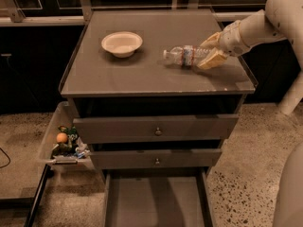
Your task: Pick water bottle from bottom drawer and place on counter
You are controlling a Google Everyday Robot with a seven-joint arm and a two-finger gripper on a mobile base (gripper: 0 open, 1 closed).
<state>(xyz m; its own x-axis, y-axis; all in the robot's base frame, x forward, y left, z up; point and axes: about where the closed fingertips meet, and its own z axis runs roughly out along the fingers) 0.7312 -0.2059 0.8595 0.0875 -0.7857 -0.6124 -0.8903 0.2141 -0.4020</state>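
Observation:
The water bottle (182,56) lies on its side on the counter (156,74), right of centre, its white cap pointing left toward the bowl. My gripper (203,55) reaches in from the right on the white arm, low over the counter. Its two tan fingers (211,60) straddle the bottle's base end and are opening. The bottom drawer (154,197) is pulled out at the bottom of the view, and its floor is bare.
A white bowl (122,43) sits on the counter's back left. Two upper drawers with round knobs (157,131) are slightly open. A clear bin with small items (64,143) hangs at the cabinet's left side. Speckled floor surrounds the cabinet.

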